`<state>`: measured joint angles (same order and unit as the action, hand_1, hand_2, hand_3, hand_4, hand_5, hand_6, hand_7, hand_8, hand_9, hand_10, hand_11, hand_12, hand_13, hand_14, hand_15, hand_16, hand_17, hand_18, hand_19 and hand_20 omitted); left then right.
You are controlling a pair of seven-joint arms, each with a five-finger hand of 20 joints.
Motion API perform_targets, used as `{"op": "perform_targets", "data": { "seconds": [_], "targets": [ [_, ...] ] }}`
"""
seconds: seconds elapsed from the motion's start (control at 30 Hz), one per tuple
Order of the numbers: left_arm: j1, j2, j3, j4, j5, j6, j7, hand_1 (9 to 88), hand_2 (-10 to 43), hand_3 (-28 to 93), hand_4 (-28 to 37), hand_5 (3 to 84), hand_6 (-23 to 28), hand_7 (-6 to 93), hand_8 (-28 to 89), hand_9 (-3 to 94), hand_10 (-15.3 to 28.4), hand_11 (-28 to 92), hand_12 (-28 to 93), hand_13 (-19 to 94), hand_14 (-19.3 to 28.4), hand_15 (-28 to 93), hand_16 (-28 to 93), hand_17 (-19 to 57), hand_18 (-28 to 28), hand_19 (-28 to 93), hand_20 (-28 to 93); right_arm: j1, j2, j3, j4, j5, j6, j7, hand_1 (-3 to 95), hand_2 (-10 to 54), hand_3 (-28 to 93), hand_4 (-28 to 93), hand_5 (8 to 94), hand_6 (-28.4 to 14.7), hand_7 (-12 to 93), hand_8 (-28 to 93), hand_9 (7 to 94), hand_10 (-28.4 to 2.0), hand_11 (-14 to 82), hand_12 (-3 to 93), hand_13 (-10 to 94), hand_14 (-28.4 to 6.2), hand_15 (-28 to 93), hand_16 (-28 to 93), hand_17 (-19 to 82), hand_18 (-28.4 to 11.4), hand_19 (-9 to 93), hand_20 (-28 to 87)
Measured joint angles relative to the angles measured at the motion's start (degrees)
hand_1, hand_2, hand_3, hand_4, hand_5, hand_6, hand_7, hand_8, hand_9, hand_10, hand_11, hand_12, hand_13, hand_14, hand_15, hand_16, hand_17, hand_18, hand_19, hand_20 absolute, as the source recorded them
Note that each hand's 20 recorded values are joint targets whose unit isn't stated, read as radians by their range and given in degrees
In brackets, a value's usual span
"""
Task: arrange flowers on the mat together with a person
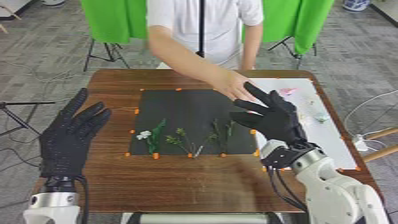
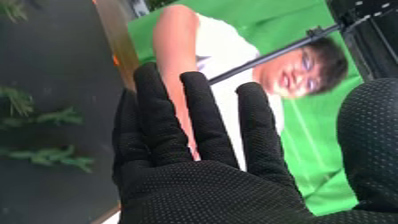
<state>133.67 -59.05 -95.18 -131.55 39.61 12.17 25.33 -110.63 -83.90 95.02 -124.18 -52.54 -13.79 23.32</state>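
A brown wooden surface [image 1: 178, 187] with a faint sheen carries a smooth, matt black mat [image 1: 173, 107] and, toward its right edge, a smooth white sheet [image 1: 324, 145]. Black fabric with a dotted, rough-looking texture covers the left hand [image 1: 67, 145] and right hand [image 1: 280, 122], while folded green cloth [image 1: 111, 17] hangs beyond the far edge.

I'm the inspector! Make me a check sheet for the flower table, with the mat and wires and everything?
Surface: brown table, black mat, white board
Job's things: white flower and green sprigs on mat; pink flower on board
Clutter: orange marks around mat
Hands: left hand open; right hand open, near person's hand
Cables: black cable by left wrist
Surroundings: green cloth, grey floor
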Motion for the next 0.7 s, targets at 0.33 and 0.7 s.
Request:
{"op": "perform_targets", "data": {
  "seconds": [0.33, 0.7],
  "targets": [
    [0.1, -0.09, -1.25, -0.07, -0.19, 0.11, 0.67, 20.0, 8.6, 76, -28.3, 34.2, 6.4, 9.0, -9, 36.2, 20.0, 20, 10, 29, 27.3, 47, -10, -3.7, 28.3, 70, -2, -0.6, 0.6, 1.5, -0.9, -0.7, 1.5, 0.9, 15.4, 4.9, 73, -28, 32.9, 1.8, 9, -11, 40.8, -17.2, 6.8, 12.2, 36, -22.2, 24, 16, 6, -23.7, 49, 15],
    [0.2, -0.09, -0.71, -0.06, -0.22, 0.07, 0.48, 20.0, 8.8, 76, -28.3, 34.1, 6.5, 9.1, -9, 36.2, 20.0, 21, 10, 29, 27.3, 46, -10, -3.9, 28.4, 70, -4, -1.1, 1.0, 1.0, -1.0, -0.9, 3.2, 0.3, 15.5, 5.0, 74, -28, 33.5, 1.5, 9, -11, 41.7, -17.4, 7.5, 12.1, 37, -22.1, 26, 15, 6, -23.1, 50, 14]
  ]
}}
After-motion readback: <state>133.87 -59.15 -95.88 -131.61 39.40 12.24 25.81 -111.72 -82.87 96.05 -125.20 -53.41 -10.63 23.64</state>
